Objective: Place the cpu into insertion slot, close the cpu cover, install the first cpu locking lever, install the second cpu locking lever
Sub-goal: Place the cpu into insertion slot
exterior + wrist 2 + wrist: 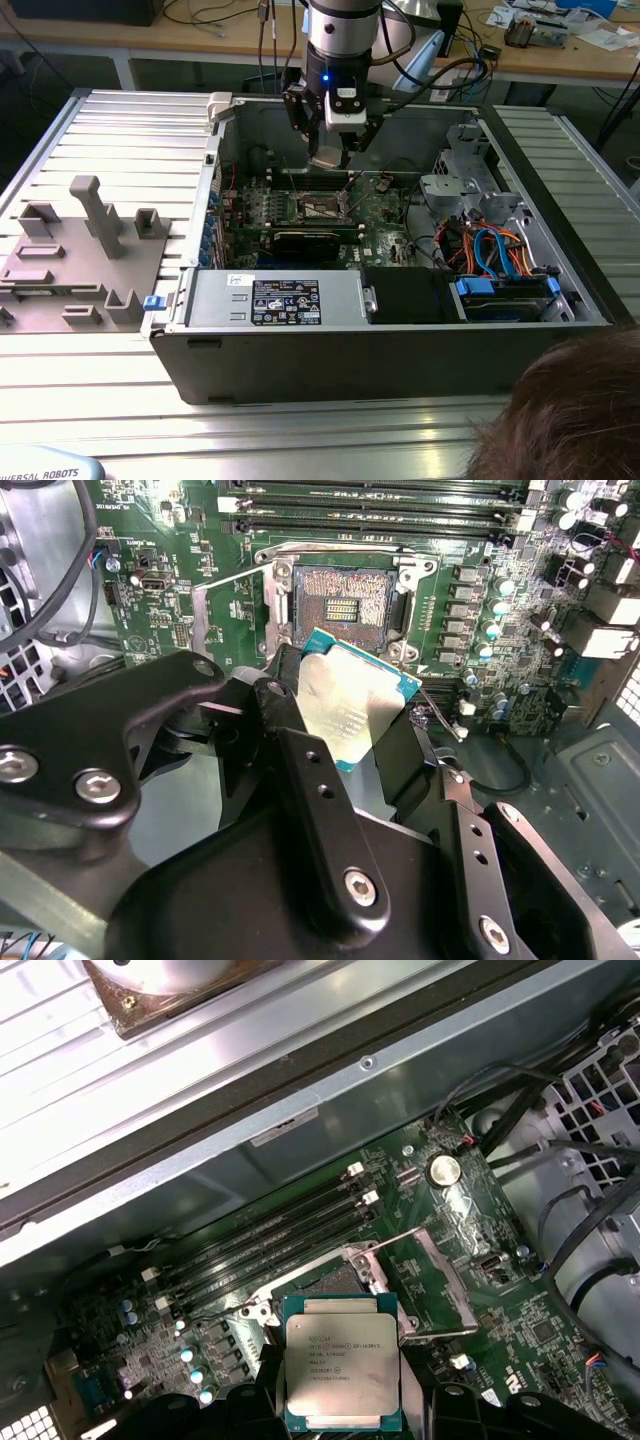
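**A:** quick q: what's being held by the gripper [350, 725] here?

**B:** The cpu [345, 695] is pinched by its edges between the closed-in fingers [285, 730]. It's held tilted, up in the air just over the insertion slot [340, 605], not seated. The socket is seen bare, and the cpu cover [200, 620] is flipped open beside it. Memory slots [380, 505] are seen further back.

Silver-black arm [342, 28], blue light [326, 77]; black fingers [315, 800], silver screws [360, 885].
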`<state>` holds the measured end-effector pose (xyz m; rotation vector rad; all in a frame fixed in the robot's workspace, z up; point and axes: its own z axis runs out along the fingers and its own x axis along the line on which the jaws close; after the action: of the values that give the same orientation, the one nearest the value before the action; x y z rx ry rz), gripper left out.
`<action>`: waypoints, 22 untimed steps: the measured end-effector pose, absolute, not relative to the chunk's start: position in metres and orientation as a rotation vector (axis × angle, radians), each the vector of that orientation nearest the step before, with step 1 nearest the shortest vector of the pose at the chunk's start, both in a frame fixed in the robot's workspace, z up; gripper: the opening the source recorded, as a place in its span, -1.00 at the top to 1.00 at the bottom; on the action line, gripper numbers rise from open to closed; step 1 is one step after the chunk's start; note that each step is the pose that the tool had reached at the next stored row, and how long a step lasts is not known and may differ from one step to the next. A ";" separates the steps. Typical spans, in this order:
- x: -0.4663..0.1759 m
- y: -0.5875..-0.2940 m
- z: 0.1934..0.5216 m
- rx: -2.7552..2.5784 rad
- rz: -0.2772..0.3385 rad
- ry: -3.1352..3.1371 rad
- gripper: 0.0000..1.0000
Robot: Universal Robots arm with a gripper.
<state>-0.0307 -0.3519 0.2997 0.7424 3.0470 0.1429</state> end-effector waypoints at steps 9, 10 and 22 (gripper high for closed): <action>-0.031 -0.352 0.299 0.756 0.143 3.043 -0.08; -0.031 -0.352 0.299 0.758 0.143 3.043 -0.08; -0.031 -0.352 0.299 0.774 0.143 3.038 -0.08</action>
<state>-0.0307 -0.3519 0.2992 0.7740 3.0380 0.1428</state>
